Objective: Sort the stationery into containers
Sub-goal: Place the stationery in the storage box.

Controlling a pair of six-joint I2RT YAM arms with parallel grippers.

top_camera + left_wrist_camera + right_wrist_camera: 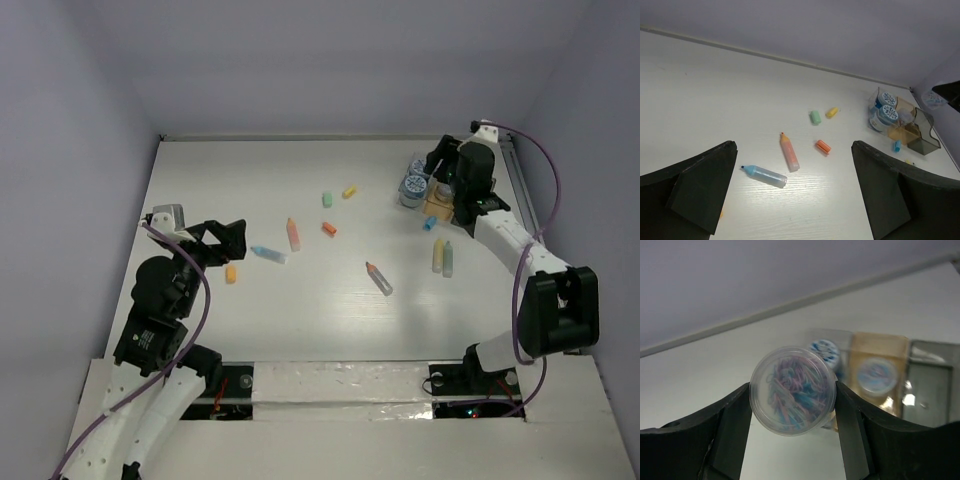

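Notably, the right hand (792, 407), stretched to the far right, clamps a clear round tub (790, 385), contents blurred, just before the amber box (879, 372); left hand (794, 144) hovers open above markers (765, 176) scattered on the surface (715, 90).

The left gripper (793, 150) is seen spread wide. Between its fingers an orange marker (790, 152) is laid, with a blue marker (764, 175) at its 8 o'clock. Three translucent boxes (912, 132) are set touching at 2 o'clock.

We see three boxes (924, 139) at the far right of the table (715, 90), tubs inside the leftmost of them, markers (789, 152) in the middle.
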